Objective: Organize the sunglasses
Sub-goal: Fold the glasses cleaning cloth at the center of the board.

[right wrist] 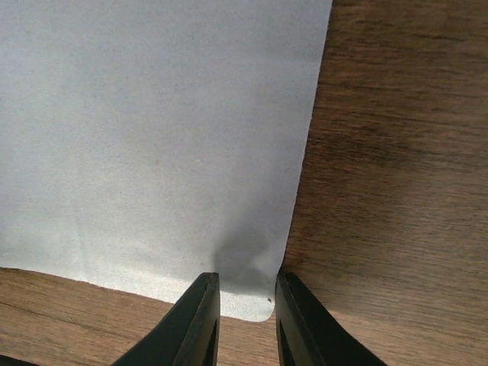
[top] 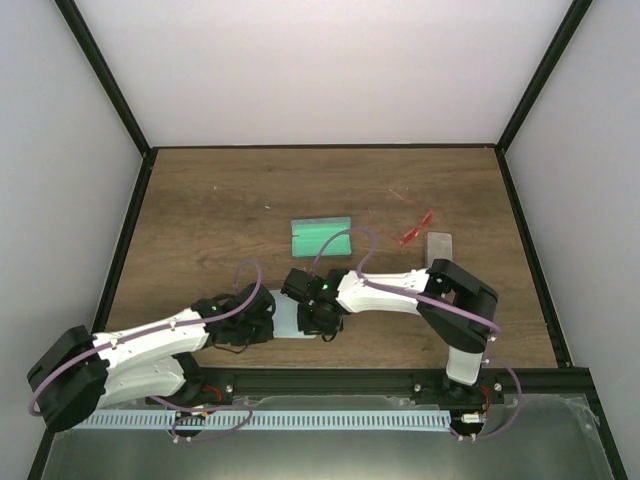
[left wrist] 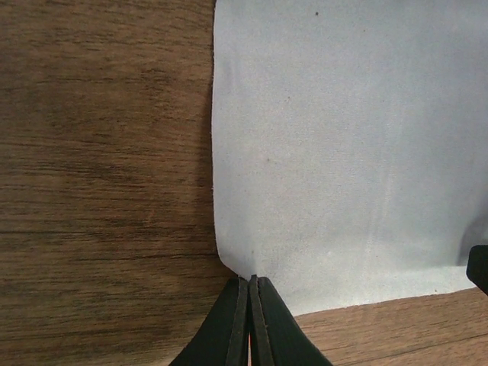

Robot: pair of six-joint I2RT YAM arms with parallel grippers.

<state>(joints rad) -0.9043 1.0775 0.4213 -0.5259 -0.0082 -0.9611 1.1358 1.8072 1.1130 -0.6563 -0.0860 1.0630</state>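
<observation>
On grained wood table point(top: 200, 210), smooth pale cloth point(left wrist: 343, 152), thin red-orange sunglasses point(top: 412, 233)

Table point(top: 220, 215): dark wood-grain top, black-edged, with white walls point(top: 300, 70) on three sides
Green-lined case point(top: 320, 237): oblong, lying open mid-table, lining upward
Grey case point(top: 438, 245): small oblong, right of the green-lined one, well apart from it
Cloth point(top: 288, 322): pale blue-grey, spread flat on the wood near the front edge; one near corner slightly puckered point(right wrist: 244, 263)

Closed pincer point(left wrist: 249, 280) on cloth point(left wrist: 343, 152) corner
</observation>
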